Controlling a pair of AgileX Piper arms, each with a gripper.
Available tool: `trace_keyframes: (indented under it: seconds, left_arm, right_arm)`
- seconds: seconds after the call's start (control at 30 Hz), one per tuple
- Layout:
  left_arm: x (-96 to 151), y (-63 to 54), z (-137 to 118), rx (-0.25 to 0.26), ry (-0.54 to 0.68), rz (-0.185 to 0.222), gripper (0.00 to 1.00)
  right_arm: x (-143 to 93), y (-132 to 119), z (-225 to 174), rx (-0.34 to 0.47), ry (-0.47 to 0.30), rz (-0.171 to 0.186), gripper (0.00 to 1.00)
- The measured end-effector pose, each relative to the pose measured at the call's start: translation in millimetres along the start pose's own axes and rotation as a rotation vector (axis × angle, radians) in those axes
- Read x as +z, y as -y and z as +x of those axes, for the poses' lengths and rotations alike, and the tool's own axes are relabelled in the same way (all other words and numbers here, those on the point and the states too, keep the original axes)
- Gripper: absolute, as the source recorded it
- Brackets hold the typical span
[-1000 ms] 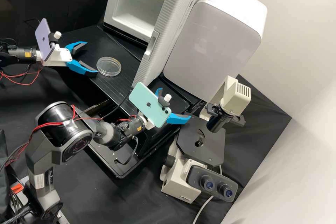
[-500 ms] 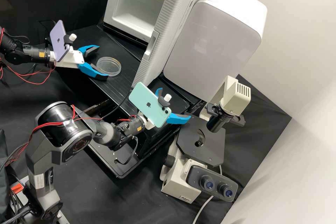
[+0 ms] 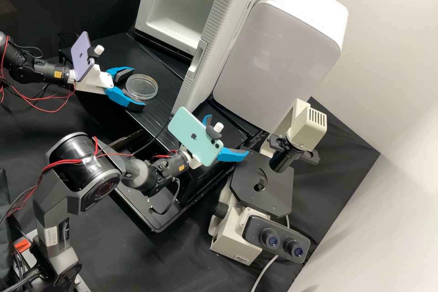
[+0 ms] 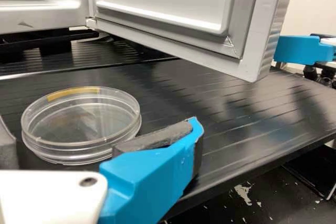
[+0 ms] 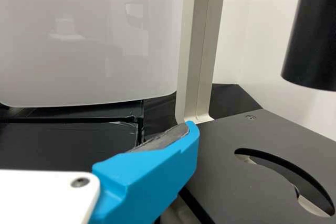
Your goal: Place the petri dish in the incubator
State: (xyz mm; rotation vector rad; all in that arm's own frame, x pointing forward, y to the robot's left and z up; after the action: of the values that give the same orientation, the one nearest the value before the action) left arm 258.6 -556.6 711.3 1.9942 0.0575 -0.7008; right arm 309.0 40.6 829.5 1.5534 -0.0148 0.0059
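Note:
A clear petri dish (image 3: 145, 86) with its lid on lies on the ribbed black tray (image 3: 157, 112), in front of the white incubator (image 3: 175, 4), whose ribbed door (image 3: 219, 32) stands open. My left gripper (image 3: 137, 87) is open at tray height, its blue fingers (image 3: 127, 98) on either side of the dish's near edge. In the left wrist view the dish (image 4: 81, 121) lies just inside one finger (image 4: 157, 161). My right gripper (image 3: 228, 139) is open and holds nothing, beside the microscope stage (image 3: 262, 182) and below the door's lower corner.
A large white rounded housing (image 3: 283, 50) stands right of the incubator door. A microscope (image 3: 255, 232) with a dark objective tube (image 5: 315, 30) sits at the front right. The tray's front edge (image 4: 247, 177) drops to the black cloth.
My left arm has moved right and slightly down toward the dish, so its open fingers now flank the dish's edge. The right arm and the dish have stayed put.

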Motion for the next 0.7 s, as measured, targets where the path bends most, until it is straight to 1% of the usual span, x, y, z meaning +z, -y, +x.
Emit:
trace_keyframes:
  seconds: [0.13, 0.2, 0.23, 0.3, 0.4, 0.5, 0.7]
  left_arm:
    - [-0.9, -0.2, 0.1, 0.003, -0.01, 0.014, 1.0]
    - [-1.5, -0.4, 0.1, 0.005, -0.016, 0.04, 1.0]
    - [-2.7, -0.4, 0.3, 0.008, -0.029, 0.041, 1.0]
    - [-5.4, 0.3, 1.5, 0.01, -0.054, 0.06, 1.0]
    - [-8.2, 0.9, 4.5, 0.011, -0.081, 0.055, 1.0]
    - [-9.2, -1.2, 7.7, 0.018, -0.084, 0.053, 1.0]
    - [-9.4, -3.2, 11.0, 0.016, -0.087, 0.051, 1.0]
  right_arm:
    - [0.0, 0.0, 0.0, 0.0, 0.0, 0.0, 1.0]
    - [0.0, 0.0, 0.0, 0.0, 0.0, 0.0, 1.0]
    - [0.0, 0.0, 0.0, 0.0, 0.0, 0.0, 1.0]
    - [0.0, 0.0, 0.0, 0.0, 0.0, 0.0, 1.0]
    - [0.0, 0.0, 0.0, 0.0, 0.0, 0.0, 1.0]
    - [0.0, 0.0, 0.0, 0.0, 0.0, 0.0, 1.0]
    - [0.0, 0.0, 0.0, 0.0, 0.0, 0.0, 1.0]
